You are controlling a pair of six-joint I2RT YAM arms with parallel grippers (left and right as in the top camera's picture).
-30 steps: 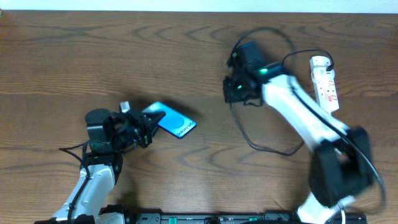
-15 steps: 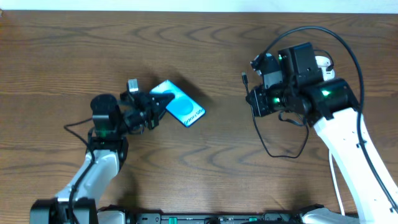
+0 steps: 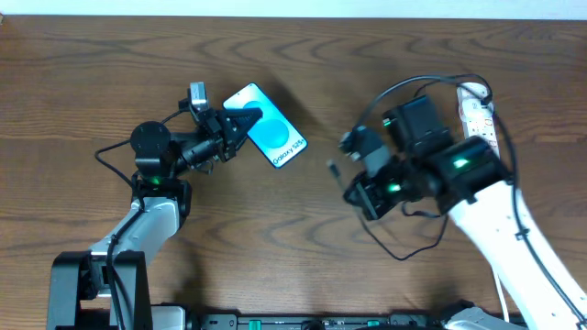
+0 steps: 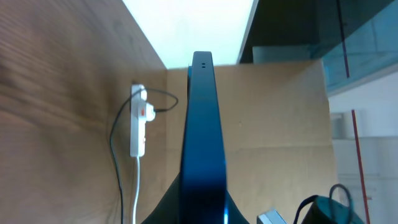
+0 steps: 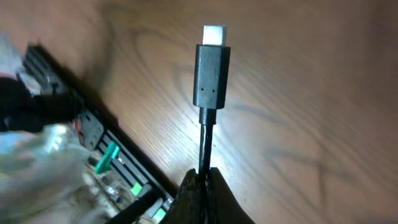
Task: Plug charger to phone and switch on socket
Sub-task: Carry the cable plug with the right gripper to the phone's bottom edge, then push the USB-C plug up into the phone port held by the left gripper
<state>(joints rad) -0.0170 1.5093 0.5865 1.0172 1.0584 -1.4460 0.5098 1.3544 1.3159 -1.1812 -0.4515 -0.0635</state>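
Note:
The phone (image 3: 270,136), with a blue-cyan screen and a white text strip, is held above the table at centre-left. My left gripper (image 3: 240,124) is shut on its left long edge. In the left wrist view the phone (image 4: 202,137) shows edge-on between the fingers. My right gripper (image 3: 353,176) is shut on the charger cable just behind its plug (image 3: 334,166). In the right wrist view the black plug (image 5: 211,74) with its silver tip points up from the shut jaws (image 5: 203,180). The white socket strip (image 3: 481,121) lies at far right and also shows in the left wrist view (image 4: 137,121).
The charger's thin black cable (image 3: 404,243) loops on the table under my right arm. The robot base bar (image 3: 321,321) runs along the near edge and shows in the right wrist view (image 5: 93,137). A cardboard wall (image 4: 273,124) stands at the table's right end.
My left gripper lifted the phone further up and right, tilting it. My right arm swung left and toward the near edge, carrying the charger plug away from the socket.

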